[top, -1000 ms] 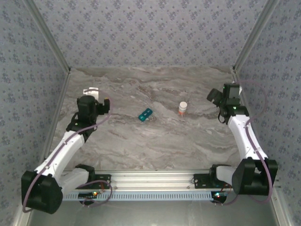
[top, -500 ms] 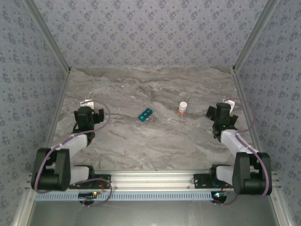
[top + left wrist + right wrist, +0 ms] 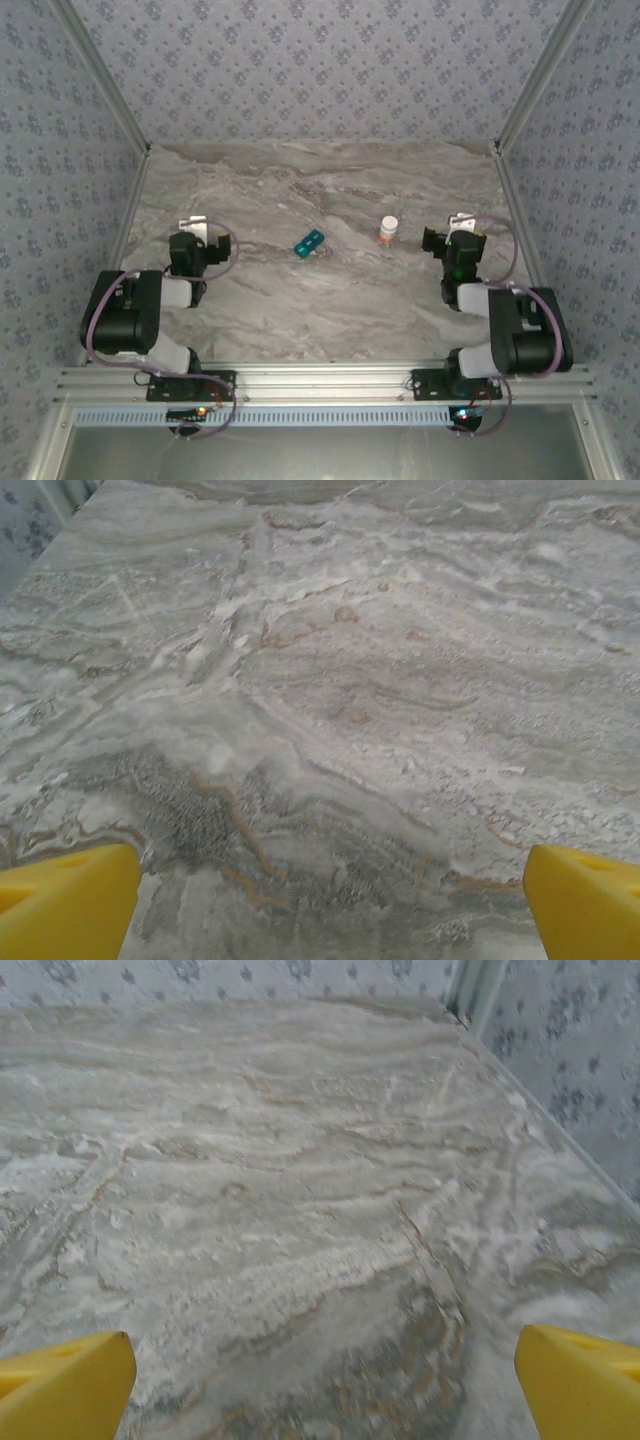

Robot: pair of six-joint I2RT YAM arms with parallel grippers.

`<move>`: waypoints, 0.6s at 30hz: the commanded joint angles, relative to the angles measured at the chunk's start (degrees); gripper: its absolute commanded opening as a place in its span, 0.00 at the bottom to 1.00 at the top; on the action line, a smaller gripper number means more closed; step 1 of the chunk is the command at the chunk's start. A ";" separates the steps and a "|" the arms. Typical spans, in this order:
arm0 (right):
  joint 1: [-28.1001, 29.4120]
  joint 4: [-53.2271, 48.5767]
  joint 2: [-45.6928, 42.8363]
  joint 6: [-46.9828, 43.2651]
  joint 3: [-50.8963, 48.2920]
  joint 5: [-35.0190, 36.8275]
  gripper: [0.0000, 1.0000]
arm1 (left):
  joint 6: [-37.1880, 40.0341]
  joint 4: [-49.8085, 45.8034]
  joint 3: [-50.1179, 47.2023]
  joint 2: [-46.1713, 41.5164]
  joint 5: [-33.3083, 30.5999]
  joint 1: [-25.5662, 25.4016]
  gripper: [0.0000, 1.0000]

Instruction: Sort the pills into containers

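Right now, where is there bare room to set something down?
The far strip of table behind the pill box and bottle is bare; so is the near stretch between left arm and right arm. Crowded only around box and bottle.

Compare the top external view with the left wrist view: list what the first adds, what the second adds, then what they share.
Top external: the teal pill box, the amber bottle with a white cap standing to its right, and both arms, with the left gripper and right gripper near the table's side edges, well apart from both items. Left wrist: a close look at the yellow fingertips, spread wide with nothing between them. Shared: the marble table.
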 commanded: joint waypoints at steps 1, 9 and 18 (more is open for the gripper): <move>0.36 14.88 7.01 -3.08 -2.37 0.91 0.99 | 0.28 0.79 2.50 0.09 5.48 1.71 0.98; -2.45 1.09 4.72 -0.60 3.23 -3.66 1.00 | -2.27 -1.87 4.15 0.65 6.50 3.79 0.98; -1.12 2.82 4.92 -1.41 2.57 -2.01 1.00 | -2.30 -1.93 4.16 0.64 6.47 3.79 0.98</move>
